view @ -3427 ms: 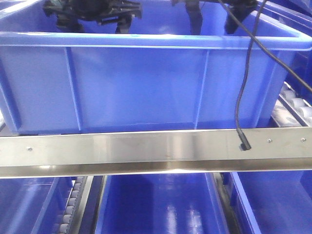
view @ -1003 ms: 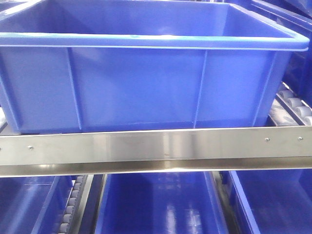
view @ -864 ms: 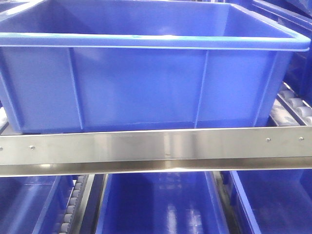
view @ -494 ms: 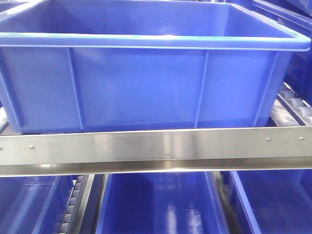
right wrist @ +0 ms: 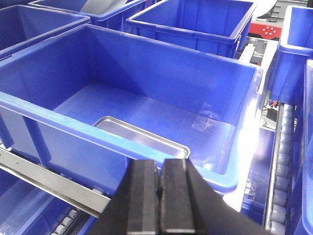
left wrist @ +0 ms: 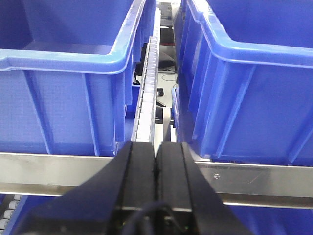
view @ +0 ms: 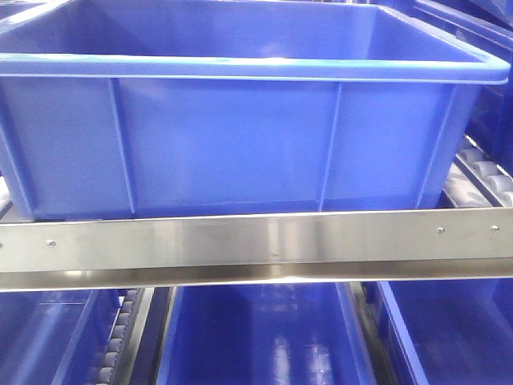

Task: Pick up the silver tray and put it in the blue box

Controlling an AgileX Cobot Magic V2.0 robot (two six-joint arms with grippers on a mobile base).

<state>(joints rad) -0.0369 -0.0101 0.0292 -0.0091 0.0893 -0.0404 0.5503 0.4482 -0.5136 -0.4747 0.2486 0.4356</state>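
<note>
My right pincer is pressed closed, pads flat together with nothing between them, poised just near of the box and above its near rim. The tray lies flat on the box floor, against the near wall, its near edge hidden behind that wall. My left pincer is likewise closed and empty, aimed at the gap between two crates, where a roller track runs away from me; a steel rail crosses in front of both crates. In the front view the box fills the picture, seated behind the rail, with more blue crates on the lower level. From there the box's inside is hidden, so the tray cannot be seen. Other crates stand farther off.
</note>
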